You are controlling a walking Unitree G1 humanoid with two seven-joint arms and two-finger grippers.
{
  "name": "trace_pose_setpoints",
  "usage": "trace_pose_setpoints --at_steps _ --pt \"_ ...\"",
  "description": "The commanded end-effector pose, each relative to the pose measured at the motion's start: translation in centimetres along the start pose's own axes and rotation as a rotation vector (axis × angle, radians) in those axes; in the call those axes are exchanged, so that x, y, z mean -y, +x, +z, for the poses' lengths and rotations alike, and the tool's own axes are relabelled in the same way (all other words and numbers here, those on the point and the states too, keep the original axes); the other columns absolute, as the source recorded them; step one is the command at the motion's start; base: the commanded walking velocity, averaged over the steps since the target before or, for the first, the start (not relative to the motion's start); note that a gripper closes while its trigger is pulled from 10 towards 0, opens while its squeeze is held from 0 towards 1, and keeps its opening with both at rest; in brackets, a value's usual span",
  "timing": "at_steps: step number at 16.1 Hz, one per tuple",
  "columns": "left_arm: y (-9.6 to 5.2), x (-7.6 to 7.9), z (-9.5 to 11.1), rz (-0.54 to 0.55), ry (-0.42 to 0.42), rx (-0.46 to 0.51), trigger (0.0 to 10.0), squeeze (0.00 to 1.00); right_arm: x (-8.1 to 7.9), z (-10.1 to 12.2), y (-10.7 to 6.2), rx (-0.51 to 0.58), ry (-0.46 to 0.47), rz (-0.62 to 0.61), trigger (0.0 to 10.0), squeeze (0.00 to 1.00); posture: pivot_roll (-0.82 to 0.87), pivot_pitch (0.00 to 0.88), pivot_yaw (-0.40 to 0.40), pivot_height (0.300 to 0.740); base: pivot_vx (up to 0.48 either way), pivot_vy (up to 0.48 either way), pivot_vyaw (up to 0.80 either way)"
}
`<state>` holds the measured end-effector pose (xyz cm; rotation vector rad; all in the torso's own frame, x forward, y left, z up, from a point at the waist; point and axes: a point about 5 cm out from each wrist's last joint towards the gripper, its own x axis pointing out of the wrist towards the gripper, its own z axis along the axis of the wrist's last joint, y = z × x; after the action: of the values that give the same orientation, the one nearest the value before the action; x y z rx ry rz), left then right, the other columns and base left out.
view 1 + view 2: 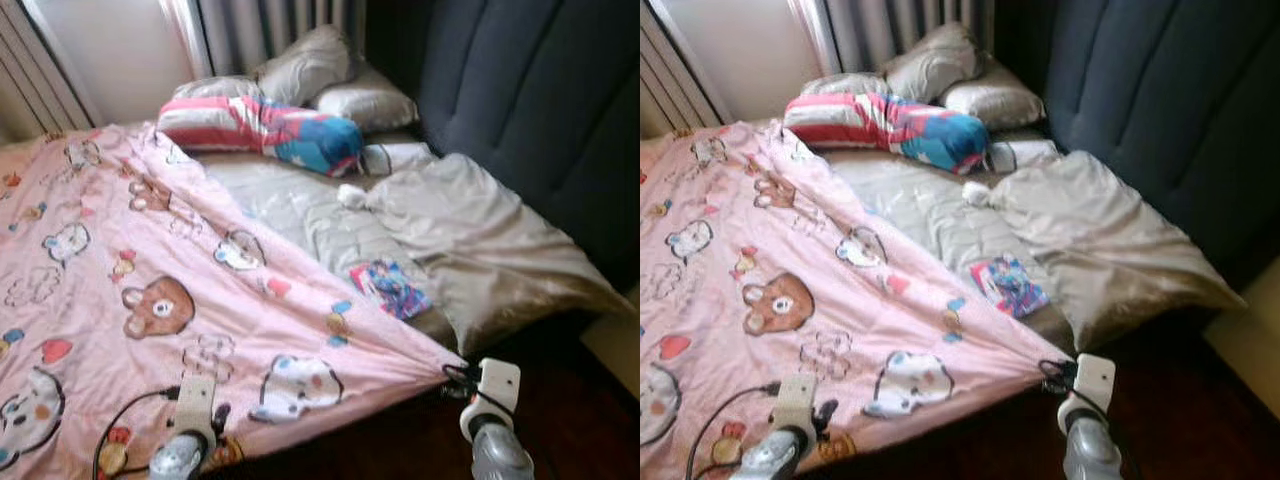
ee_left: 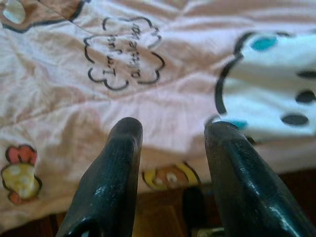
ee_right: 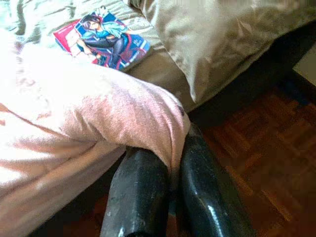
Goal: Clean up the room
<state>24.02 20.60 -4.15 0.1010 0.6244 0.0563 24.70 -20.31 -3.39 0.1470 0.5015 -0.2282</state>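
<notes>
A pink cartoon-print blanket covers the left part of the bed, its corner stretched to the right at the bed's near side. My right gripper is shut on that corner, the pink cloth pinched between its black fingers; in the left eye view it sits at the bed's near right edge. My left gripper is open just above the blanket's near edge, nothing between its fingers. A colourful book lies on the grey sheet beside the blanket.
A large beige pillow lies on the right of the bed. A striped red-and-blue cushion and grey pillows sit at the far end. A dark headboard runs along the right. Dark wooden floor lies below the bed edge.
</notes>
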Motion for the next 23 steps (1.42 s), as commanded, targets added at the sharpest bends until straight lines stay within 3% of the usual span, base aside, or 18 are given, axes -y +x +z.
trace_pose_setpoints --at_steps 1,10,12,16,17,18,23 --pt "0.0 -0.1 0.0 0.006 -0.015 -0.002 10.0 0.0 0.5 0.3 0.1 0.009 0.013 -0.024 10.0 0.0 0.07 0.079 0.002 0.74 0.0 0.0 0.0" --pt "0.0 0.0 -0.2 -0.003 -0.028 -0.013 10.0 0.0 0.0 -0.3 0.0 -0.029 0.006 0.016 10.0 0.0 0.06 0.08 0.002 0.74 0.0 0.0 0.0" --pt "-0.1 0.0 -0.4 -0.005 -0.028 -0.02 10.0 0.0 -0.7 -1.0 -0.2 -0.067 -0.039 0.071 10.0 0.0 0.07 0.083 0.002 0.74 0.0 0.0 0.0" --pt "-0.1 0.0 -0.5 -0.008 -0.029 -0.022 10.0 0.0 -0.7 -1.1 -0.3 -0.073 -0.051 0.067 10.0 0.0 0.06 0.085 0.002 0.74 0.0 0.0 0.0" --pt "-0.1 0.0 -0.5 -0.008 -0.029 -0.022 10.0 0.0 -0.7 -1.1 -0.2 -0.073 -0.054 0.069 10.0 0.29 0.06 0.084 0.002 0.74 0.0 0.0 0.0" --pt "-0.1 0.0 -0.5 -0.008 -0.029 -0.023 10.0 0.0 -0.6 -1.1 -0.2 -0.081 -0.082 0.074 10.0 1.0 0.06 0.085 0.002 0.74 0.0 0.0 0.0" --pt "-0.2 0.2 -0.7 -0.014 -0.024 -0.029 10.0 0.0 -0.3 -2.8 -0.8 -0.184 -0.197 0.077 10.0 1.0 0.06 0.089 0.003 0.74 0.0 0.0 0.0"
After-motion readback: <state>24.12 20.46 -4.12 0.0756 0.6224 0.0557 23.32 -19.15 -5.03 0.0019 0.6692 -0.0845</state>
